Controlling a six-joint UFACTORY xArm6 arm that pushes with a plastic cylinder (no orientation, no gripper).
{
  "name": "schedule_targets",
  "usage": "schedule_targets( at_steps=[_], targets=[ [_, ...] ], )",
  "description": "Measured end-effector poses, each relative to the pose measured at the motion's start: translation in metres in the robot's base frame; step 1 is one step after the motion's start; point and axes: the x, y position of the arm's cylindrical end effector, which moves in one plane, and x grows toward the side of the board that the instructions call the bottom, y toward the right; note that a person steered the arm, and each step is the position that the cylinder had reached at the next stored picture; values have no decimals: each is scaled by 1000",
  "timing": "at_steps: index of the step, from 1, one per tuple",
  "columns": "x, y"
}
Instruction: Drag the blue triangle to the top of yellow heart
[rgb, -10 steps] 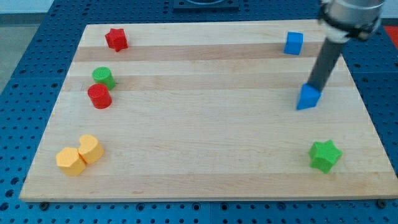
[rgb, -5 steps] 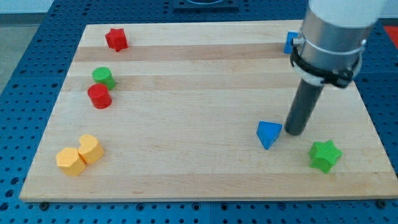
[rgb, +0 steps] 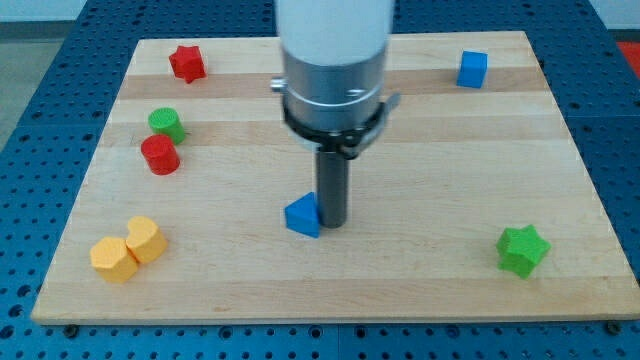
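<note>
The blue triangle (rgb: 302, 215) lies near the middle of the wooden board, a little toward the view's bottom. My tip (rgb: 331, 221) stands right against its right side, touching it. The yellow heart (rgb: 146, 239) sits at the view's lower left, touching a yellow hexagon (rgb: 111, 259) on its left. The blue triangle is well to the right of the heart, at about the same height or slightly above.
A red star (rgb: 187, 62) is at the upper left. A green cylinder (rgb: 166, 124) and a red cylinder (rgb: 159, 155) stand at the left. A blue cube (rgb: 472, 69) is at the upper right, a green star (rgb: 523, 249) at the lower right.
My tip has pushed the blue triangle from the board's right side leftward and slightly down to near the middle. The other blocks have not moved.
</note>
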Motion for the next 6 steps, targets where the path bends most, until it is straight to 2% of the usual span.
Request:
schedule_targets(
  at_steps=[4,5,6],
  targets=[
    [13,-140],
    [16,-162],
    [7,-141]
  ],
)
